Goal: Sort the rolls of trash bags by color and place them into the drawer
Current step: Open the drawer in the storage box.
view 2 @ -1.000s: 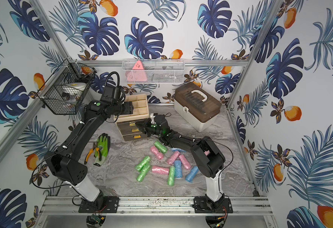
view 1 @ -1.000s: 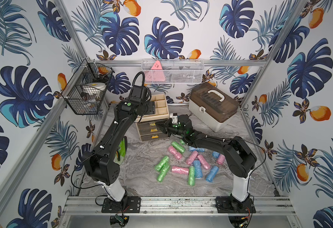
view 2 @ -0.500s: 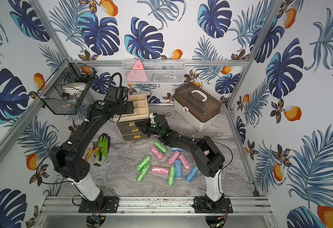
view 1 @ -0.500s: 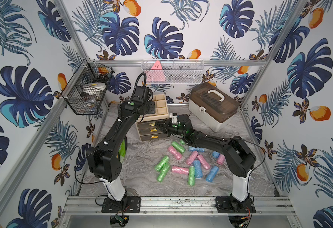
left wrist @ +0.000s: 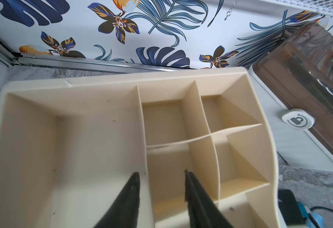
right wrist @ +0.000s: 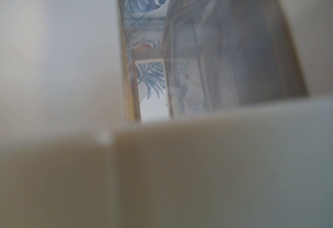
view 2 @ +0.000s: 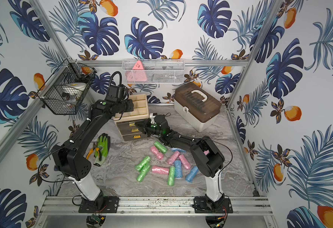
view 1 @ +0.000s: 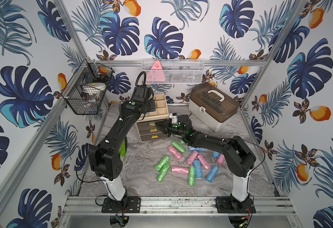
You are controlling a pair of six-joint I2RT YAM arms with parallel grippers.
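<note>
Right wrist view a beige blur, right hand [view 1: 158, 126] at drawers [view 1: 151, 130], closure unclear, left hand [left wrist: 161, 172] apart over tray [left wrist: 92, 98]

From where I stand the right wrist camera gives only a close beige blur, the right gripper [view 1: 158, 127] at the drawer unit [view 1: 146, 131] is too small to show whether it grips a handle, and a blue roll [view 1: 196, 149] and the green glove [view 1: 123, 149] lie half hidden behind the arms.

Tropical-leaf wallpaper [view 1: 181, 19], grey marbled tabletop [view 1: 142, 183], aluminium frame rails [view 1: 181, 203] — bright, even light
</note>
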